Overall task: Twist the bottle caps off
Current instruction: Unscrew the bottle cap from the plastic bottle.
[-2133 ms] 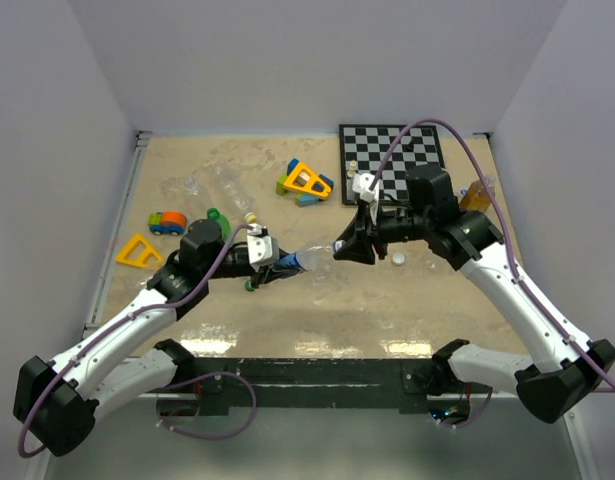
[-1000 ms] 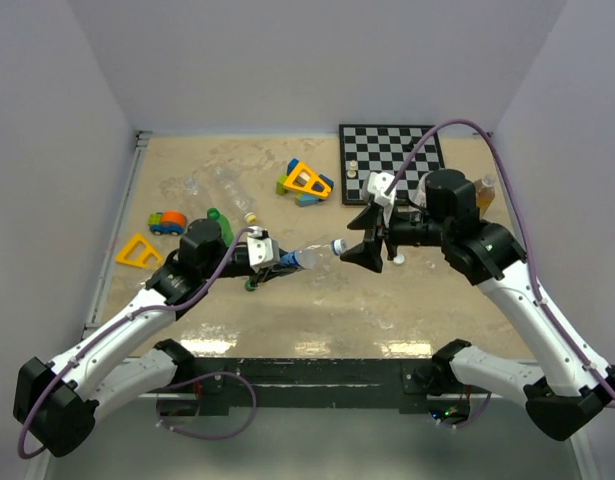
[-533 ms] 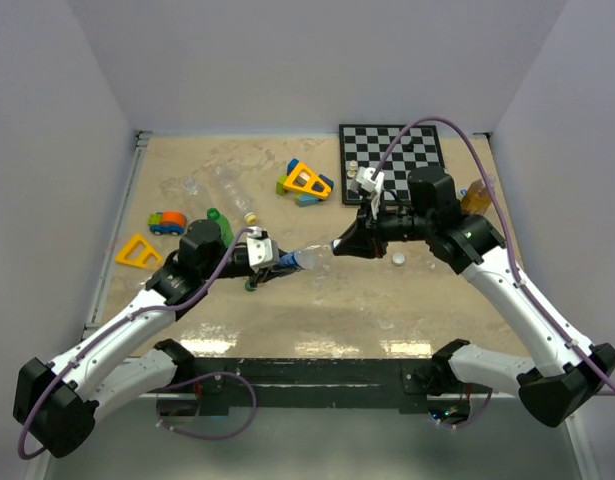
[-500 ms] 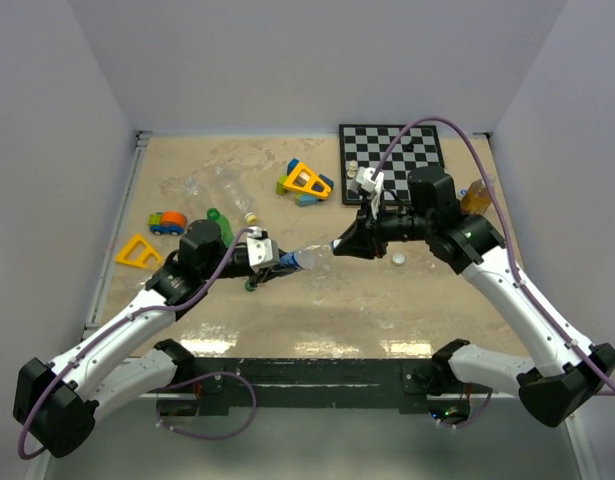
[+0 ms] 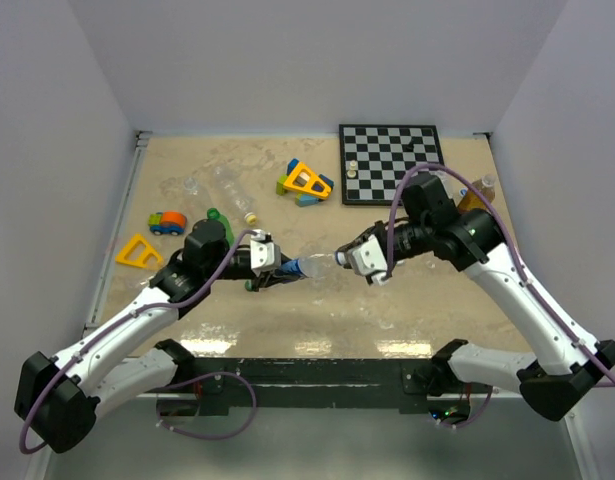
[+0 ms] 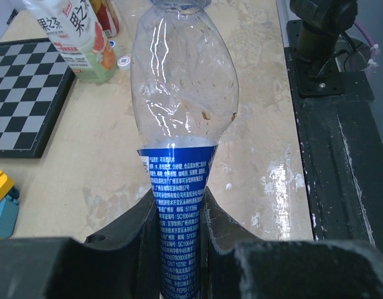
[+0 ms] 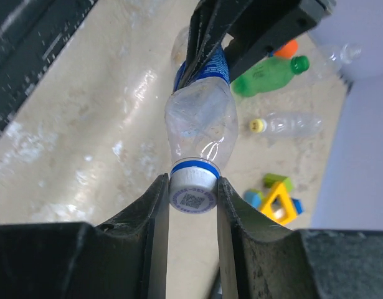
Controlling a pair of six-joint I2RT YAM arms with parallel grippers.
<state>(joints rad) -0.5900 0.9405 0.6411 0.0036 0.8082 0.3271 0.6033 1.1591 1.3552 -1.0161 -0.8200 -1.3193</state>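
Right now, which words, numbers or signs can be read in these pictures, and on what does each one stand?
"PEPSI": low on the blue label of the clear bottle; the other fine white print is too small to read.
"果": first large character on the drink bottle near the chessboard; the rest unclear.
QR code, no words: on the bottle cap between the right fingers.

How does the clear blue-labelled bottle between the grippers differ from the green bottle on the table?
The clear bottle has a blue label; the green bottle is tinted green. The clear bottle is gripped by the left gripper at its body and the right gripper at its white cap; the green bottle lies untouched on the table with a green cap. Both are capped plastic bottles.
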